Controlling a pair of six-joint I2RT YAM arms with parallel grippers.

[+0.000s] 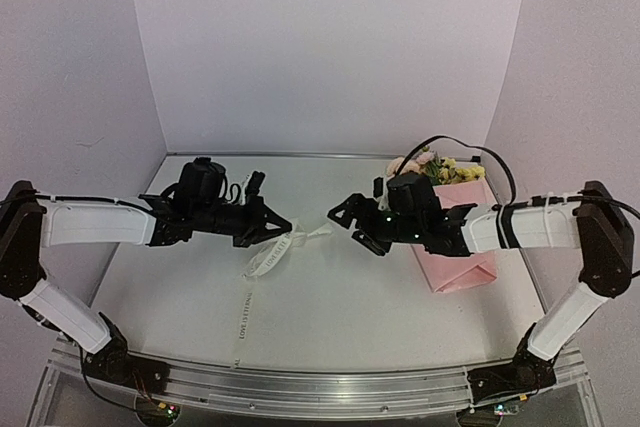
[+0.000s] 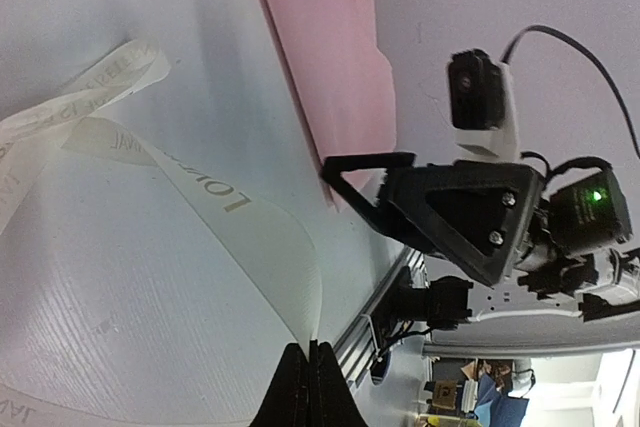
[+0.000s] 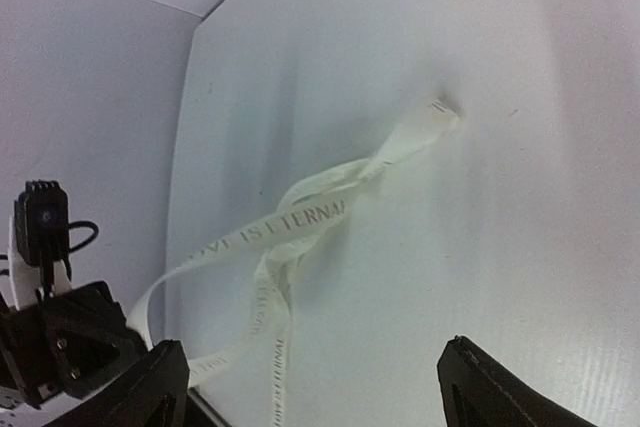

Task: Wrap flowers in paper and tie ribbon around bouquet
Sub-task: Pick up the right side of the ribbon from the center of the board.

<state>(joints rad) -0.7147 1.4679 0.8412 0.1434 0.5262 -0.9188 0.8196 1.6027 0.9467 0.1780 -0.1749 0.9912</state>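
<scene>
The cream ribbon (image 1: 268, 259) with printed lettering lies crumpled on the white table between the two arms. One end (image 1: 322, 232) points right and a tail runs toward the near edge. My left gripper (image 1: 287, 228) is shut on a loop of the ribbon (image 2: 215, 187), pinched at its fingertips (image 2: 310, 349). My right gripper (image 1: 353, 226) hangs open just right of the ribbon's end, and nothing lies between its fingers (image 3: 160, 387). The ribbon (image 3: 300, 215) lies ahead of it. The bouquet, pink paper (image 1: 462, 252) with pink and yellow flowers (image 1: 432, 165) at its far end, lies under the right arm.
The aluminium rail (image 1: 300, 387) carrying both arm bases runs along the near table edge. Pale walls close in the table at the back and on both sides. A black cable (image 1: 470, 152) arcs over the flowers.
</scene>
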